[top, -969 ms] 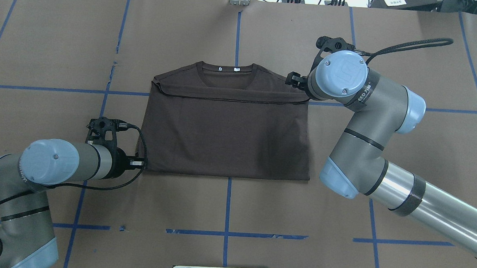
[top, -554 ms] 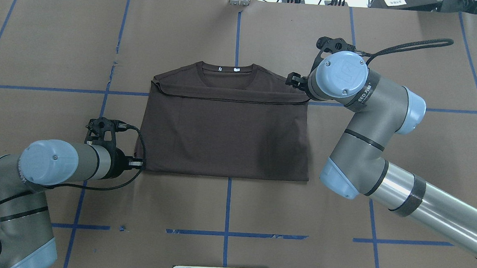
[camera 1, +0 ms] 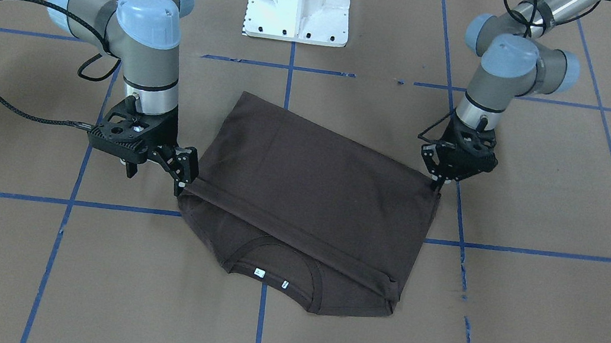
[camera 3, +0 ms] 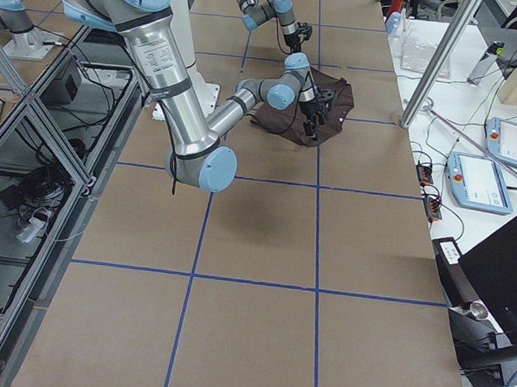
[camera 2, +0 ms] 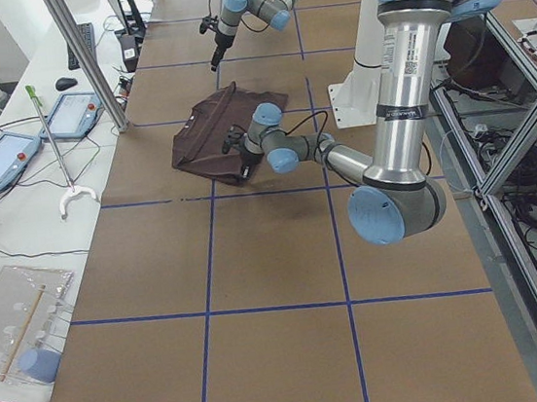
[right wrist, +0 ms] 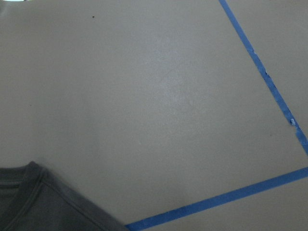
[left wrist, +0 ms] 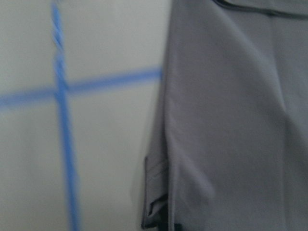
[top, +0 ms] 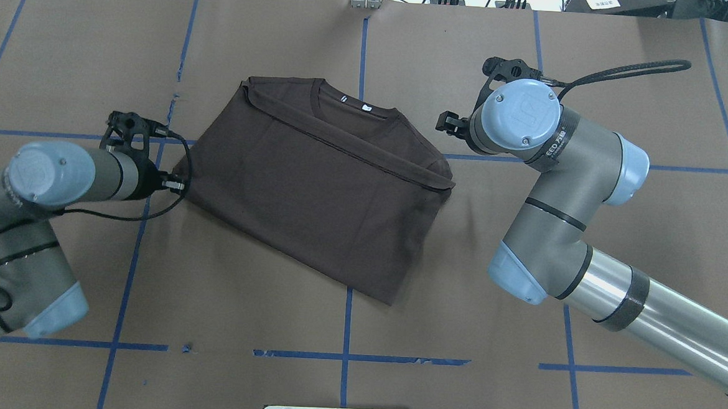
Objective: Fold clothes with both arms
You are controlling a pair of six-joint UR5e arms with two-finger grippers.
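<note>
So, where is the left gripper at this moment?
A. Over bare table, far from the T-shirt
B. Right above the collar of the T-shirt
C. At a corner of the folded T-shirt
C: in the overhead view the left gripper sits right at one corner of the T-shirt, away from the collar.

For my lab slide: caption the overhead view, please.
Left gripper pinches a corner of the skewed, folded T-shirt; right gripper stands apart.

Left wrist view is blurred throughout. The chest of the T-shirt (top: 315, 189) is hidden under its fold. Grip of the left gripper (camera 1: 436, 183) at the T-shirt's corner is too small to judge.
</note>
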